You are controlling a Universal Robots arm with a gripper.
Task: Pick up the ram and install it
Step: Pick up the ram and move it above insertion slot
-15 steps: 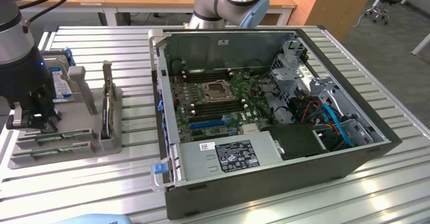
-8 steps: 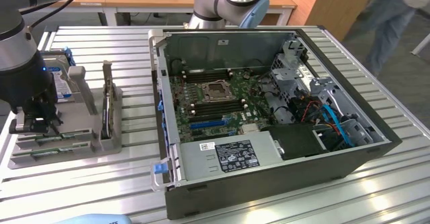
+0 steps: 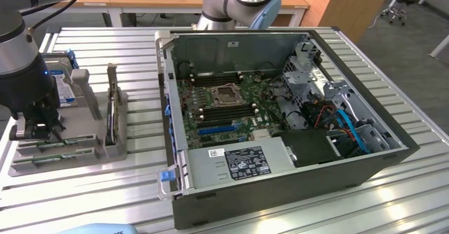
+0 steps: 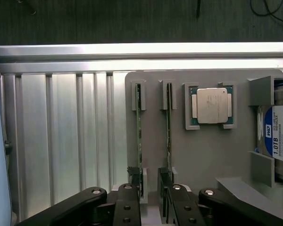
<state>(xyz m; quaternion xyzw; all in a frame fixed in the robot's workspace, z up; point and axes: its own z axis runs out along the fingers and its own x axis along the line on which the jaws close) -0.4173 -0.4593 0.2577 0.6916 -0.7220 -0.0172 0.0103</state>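
From the exterior view: the arm (image 3: 21, 60) is bent low over the grey holder (image 3: 105, 150) on the ribbed metal desk (image 3: 105, 192). The dark pincer (image 3: 39, 129) hangs right at the holder's two long slots. One ram stick (image 3: 70, 140) sits directly under it, a thin green strip standing on edge. The other ram stick (image 3: 56, 159) lies just beside the first, in the slot nearer the holder's edge. A blue-labelled hard drive (image 3: 63, 89) stands just behind the pincer. Well apart from the pincer, the open computer case (image 3: 281, 189) lies on its side, with the green motherboard (image 3: 232, 113) and its bare processor socket (image 3: 228, 94) showing.

Now the wrist view, looking down. The pincer (image 4: 150, 190) is spread, its black fingers (image 4: 132, 207) apart, and it grips nothing. Both sticks run straight away from it. One ram stick (image 4: 168, 132) and the other ram stick (image 4: 138, 132) are long, narrow and green, seen from the top edge, each seated in grey end clips. Their near ends reach to the fingertips. I can't tell which stick the pincer is lined up on. Beyond the sticks, the square silver-topped processor (image 4: 211, 105) rests in its own pocket of the holder (image 4: 203, 155), with the hard drive (image 4: 280, 132) further out. The grooved desk (image 4: 61, 141) shows on the other side.
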